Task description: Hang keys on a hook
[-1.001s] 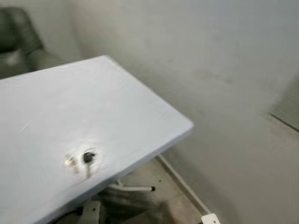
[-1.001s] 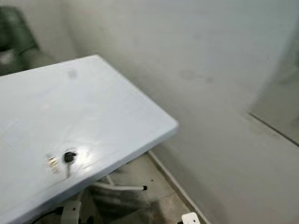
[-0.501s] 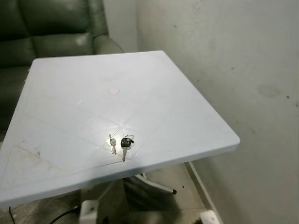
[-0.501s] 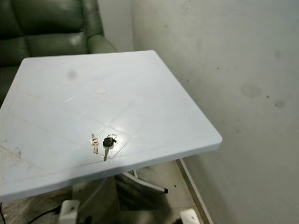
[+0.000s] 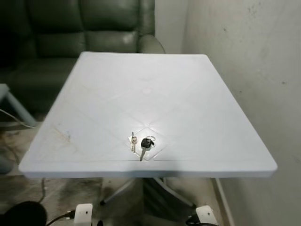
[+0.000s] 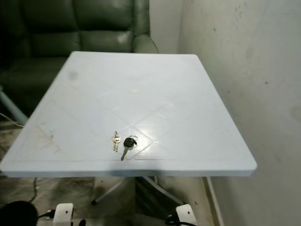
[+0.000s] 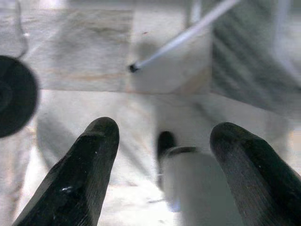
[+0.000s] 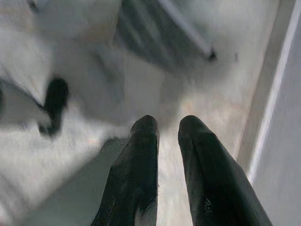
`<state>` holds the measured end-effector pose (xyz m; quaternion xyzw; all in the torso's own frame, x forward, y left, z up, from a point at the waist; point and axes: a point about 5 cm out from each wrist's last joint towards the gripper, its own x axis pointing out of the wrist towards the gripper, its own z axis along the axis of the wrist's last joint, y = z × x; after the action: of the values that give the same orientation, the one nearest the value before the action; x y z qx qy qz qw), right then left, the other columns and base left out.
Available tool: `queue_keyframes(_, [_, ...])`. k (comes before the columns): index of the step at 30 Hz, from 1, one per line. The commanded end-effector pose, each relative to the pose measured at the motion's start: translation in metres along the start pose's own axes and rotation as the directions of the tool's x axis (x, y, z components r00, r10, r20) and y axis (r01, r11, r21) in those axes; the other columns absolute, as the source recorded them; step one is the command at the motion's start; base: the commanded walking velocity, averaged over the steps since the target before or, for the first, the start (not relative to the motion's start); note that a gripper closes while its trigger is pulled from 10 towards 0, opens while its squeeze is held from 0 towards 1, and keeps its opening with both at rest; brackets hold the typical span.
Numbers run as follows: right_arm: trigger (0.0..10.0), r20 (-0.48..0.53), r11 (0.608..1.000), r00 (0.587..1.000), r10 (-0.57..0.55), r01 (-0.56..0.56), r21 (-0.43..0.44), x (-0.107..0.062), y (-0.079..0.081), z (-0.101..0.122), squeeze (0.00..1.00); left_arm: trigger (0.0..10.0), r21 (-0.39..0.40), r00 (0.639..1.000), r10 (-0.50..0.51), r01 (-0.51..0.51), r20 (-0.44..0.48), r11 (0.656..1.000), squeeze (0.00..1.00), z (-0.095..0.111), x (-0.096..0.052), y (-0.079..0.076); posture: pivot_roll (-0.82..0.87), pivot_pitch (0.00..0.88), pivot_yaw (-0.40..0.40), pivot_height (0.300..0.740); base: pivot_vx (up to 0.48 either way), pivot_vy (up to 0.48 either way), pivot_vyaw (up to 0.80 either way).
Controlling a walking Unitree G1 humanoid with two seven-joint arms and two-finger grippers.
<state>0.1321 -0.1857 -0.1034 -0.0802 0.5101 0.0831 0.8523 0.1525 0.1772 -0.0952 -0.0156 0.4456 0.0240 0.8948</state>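
A small bunch of keys (image 5: 141, 143) lies on the white square table (image 5: 94, 94), near its front edge and roughly midway between left and right; one key has a black head, another is silvery. The keys (image 6: 123, 143) rest flat with nothing touching them. Both arms hang below the table. My left gripper (image 7: 162, 141) points down at the tiled floor, its two black fingers spread wide apart and empty. My right gripper (image 8: 168, 129) also hangs over the floor, its fingers close together with nothing between them.
A dark green leather sofa (image 5: 84, 28) stands behind the table. A pale wall (image 5: 254, 61) runs along the right side. White table legs (image 5: 117, 190) and my feet (image 5: 83, 213) show on the tiled floor below, with a cable and a dark round object (image 5: 21, 214) at the left.
The whole picture has swung round: the camera turned left from the wall, so the table now lies square before me with the keys near its front edge. The keys themselves have not moved.
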Motion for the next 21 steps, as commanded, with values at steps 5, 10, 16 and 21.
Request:
queue_keyframes(5, [10.0,-0.003,1.000,1.000,0.004,-0.004,0.014,0.0006,0.0017,0.0008,0.00,10.0,0.019,1.000,0.005,-0.005,0.000,1.000,0.00,-0.0002,-0.0006,0.0050,-0.07,0.000,-0.021,0.728,0.000,0.000,0.00])
queue_keyframes(10, [10.0,-0.003,1.000,1.000,0.002,-0.002,0.021,0.0004,0.0004,0.0009,0.00,10.0,0.012,1.000,0.000,0.000,0.004,1.000,0.00,0.0005,-0.0004,0.0042,-0.07,0.000,-0.021,0.728,0.000,0.000,0.00])
queue_keyframes(16, [10.0,-0.004,1.000,1.000,-0.001,0.001,0.027,-0.0002,-0.0022,-0.0002,0.00,10.0,0.002,1.000,0.002,-0.002,0.011,1.000,0.00,0.0021,0.0000,0.0037,-0.07,0.000,-0.021,0.728,0.000,0.000,0.00])
queue_keyframes(21, [10.0,-0.001,1.000,1.000,-0.001,0.001,0.026,-0.0002,-0.0023,0.0003,0.00,10.0,0.000,1.000,0.004,-0.004,0.014,1.000,0.00,0.0030,0.0003,0.0036,-0.07,0.000,-0.023,0.728,0.000,0.000,0.00])
